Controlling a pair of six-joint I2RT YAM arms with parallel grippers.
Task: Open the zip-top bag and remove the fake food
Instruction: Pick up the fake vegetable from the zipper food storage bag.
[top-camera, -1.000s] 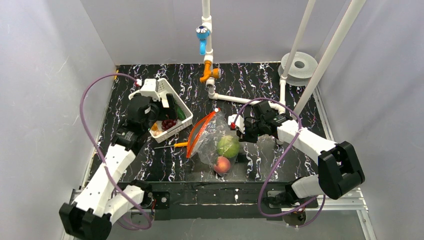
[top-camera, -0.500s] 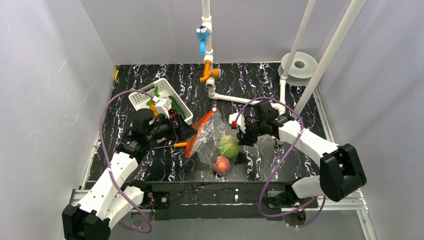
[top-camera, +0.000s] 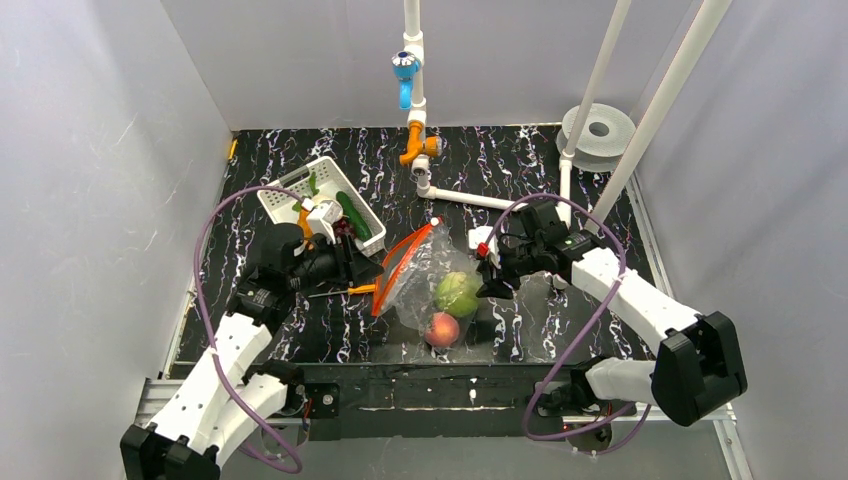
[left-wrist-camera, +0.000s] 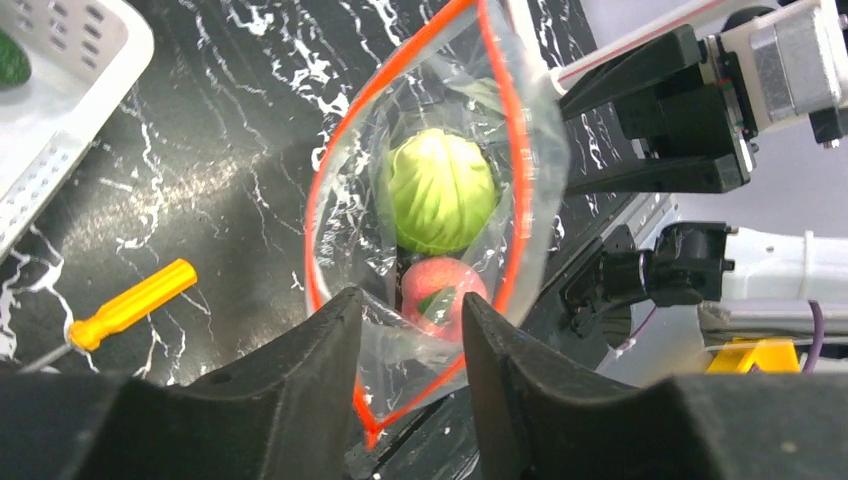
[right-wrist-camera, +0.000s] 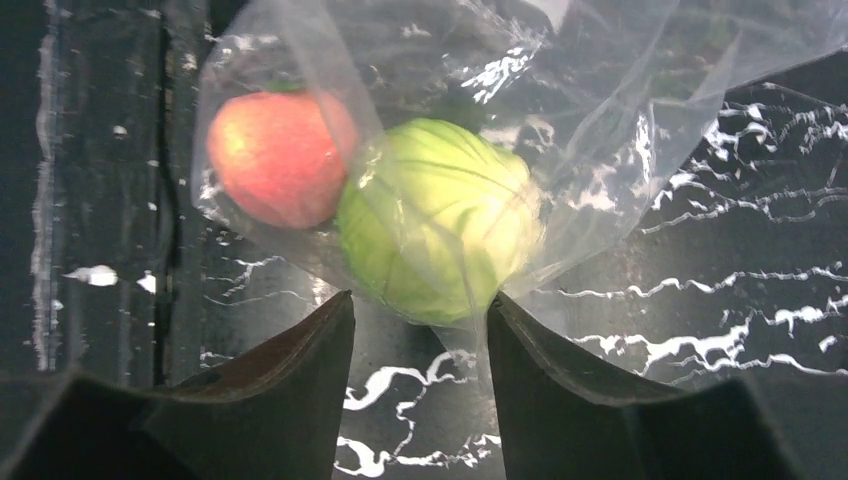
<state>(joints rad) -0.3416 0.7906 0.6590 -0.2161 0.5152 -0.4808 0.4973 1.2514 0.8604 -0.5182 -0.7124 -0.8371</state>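
1. The zip-top bag (top-camera: 425, 262) lies on the black marbled surface (top-camera: 560, 180) between the two arms. Its orange-red zip strip (left-wrist-camera: 318, 195) gapes in a long loop, so the mouth is open and faces the left arm.
2. Two pieces of fake food are inside the bag. The green round vegetable (right-wrist-camera: 435, 220) sits in the middle, and the pink-red peach (right-wrist-camera: 275, 155) is just beside it, touching it, on the side nearer the arm bases.
3. The left hand (left-wrist-camera: 408, 310) is at the mouth of the bag. Its fingers are spread with a clear gap, and the near end of the mouth's clear film and zip strip lies in that gap. The pictures do not show whether either finger presses the plastic.
4. The right hand (right-wrist-camera: 420, 305) is at the closed end of the bag with its fingers spread and pinching nothing. The green vegetable shows just beyond the tips, behind the film.
5. The white slotted basket (top-camera: 290, 190) stands left of centre toward the back, close to the bag, with a dark green cucumber (top-camera: 352, 214) lying in it.
6. A small orange-handled tool (left-wrist-camera: 130, 305) lies flat on the surface between the basket and the bag.
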